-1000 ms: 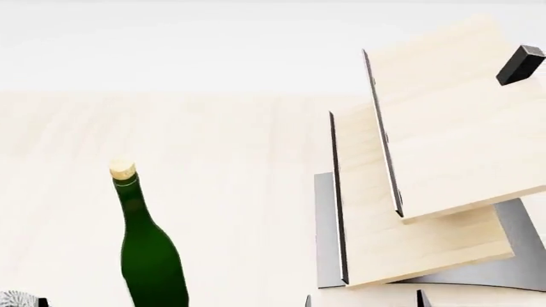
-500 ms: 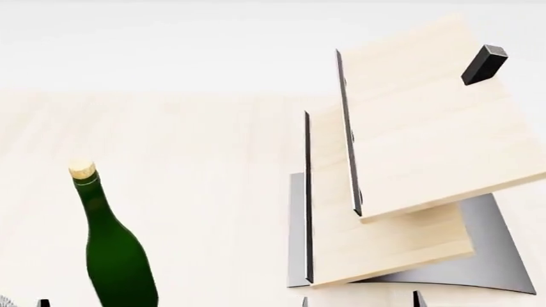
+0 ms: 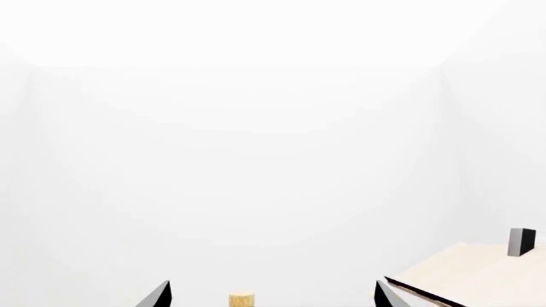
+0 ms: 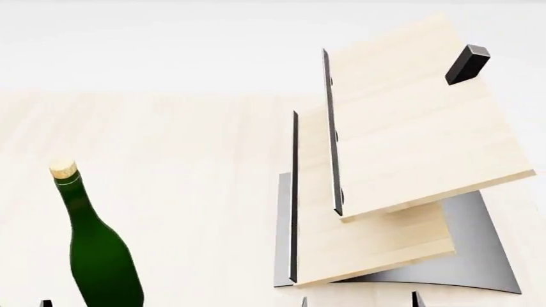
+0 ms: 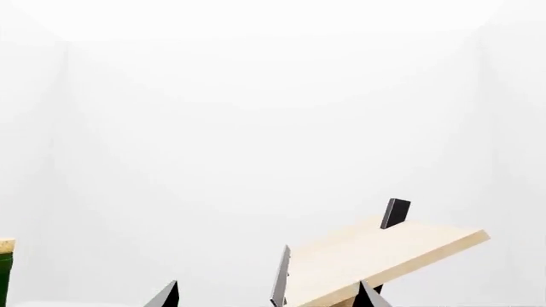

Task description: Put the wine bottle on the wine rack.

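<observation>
The wine bottle (image 4: 98, 262) stands upright on the pale wooden table at the head view's lower left, dark green with a tan cork (image 4: 62, 169). To its right stands the wine rack (image 4: 410, 128), tilted pale boards with dark edge strips, a black block (image 4: 467, 64) and a grey metal base (image 4: 482, 256). My left gripper (image 3: 271, 297) is open; only its tips show, and the cork (image 3: 240, 299) sits between them, farther off. My right gripper (image 5: 268, 297) is open and empty, facing the rack's boards (image 5: 384, 252). Its tips (image 4: 418, 299) show at the head view's bottom edge.
Pale wooden tabletop (image 4: 196, 160) stretches between bottle and rack, with a white wall behind. The bottle (image 5: 4, 272) shows at the edge of the right wrist view. The rack's top board (image 3: 469, 275) and block (image 3: 521, 242) show in the left wrist view.
In the head view the bottle and the rack have both slid to the left of the picture. The bottle stays upright on the table and both grippers stay open.
</observation>
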Motion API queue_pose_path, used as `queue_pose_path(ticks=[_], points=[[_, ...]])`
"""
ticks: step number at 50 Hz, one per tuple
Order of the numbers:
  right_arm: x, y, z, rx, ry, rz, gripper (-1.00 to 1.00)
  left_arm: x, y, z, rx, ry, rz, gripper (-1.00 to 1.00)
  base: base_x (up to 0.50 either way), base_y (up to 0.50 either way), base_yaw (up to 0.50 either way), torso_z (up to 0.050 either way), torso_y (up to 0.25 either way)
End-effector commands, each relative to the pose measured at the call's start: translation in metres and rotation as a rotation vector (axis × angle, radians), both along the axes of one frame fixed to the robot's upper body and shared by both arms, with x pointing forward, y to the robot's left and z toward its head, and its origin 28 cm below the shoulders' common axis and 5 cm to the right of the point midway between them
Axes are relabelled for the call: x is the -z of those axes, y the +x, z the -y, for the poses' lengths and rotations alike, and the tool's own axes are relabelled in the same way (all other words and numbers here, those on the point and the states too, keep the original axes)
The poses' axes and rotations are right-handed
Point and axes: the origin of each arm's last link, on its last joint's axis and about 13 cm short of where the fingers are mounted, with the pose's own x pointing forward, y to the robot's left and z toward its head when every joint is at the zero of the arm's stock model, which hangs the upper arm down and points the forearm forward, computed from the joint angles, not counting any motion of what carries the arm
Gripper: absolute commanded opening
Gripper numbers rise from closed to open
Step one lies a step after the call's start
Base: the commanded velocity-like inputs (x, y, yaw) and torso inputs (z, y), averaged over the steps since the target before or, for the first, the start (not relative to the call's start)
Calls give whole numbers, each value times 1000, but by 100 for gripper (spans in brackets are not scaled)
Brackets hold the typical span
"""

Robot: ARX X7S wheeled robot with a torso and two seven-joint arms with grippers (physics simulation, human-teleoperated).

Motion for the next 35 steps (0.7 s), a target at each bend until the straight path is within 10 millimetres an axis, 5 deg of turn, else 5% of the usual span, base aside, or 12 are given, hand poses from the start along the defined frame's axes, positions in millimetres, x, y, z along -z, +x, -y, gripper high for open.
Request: queue_pose_path(ticks=[1, 15, 35], points=[[-2, 4, -3, 7, 8, -4, 100, 1, 1, 0, 1, 2, -3, 100, 0, 0, 0, 0, 0], [-20, 35, -15, -28, 15, -13, 100, 2, 2, 1, 3, 6, -8, 100, 0, 0, 0, 0, 0], [-100, 79, -29, -100, -85, 12, 100, 2, 3, 0, -2, 5, -9, 100, 0, 0, 0, 0, 0]])
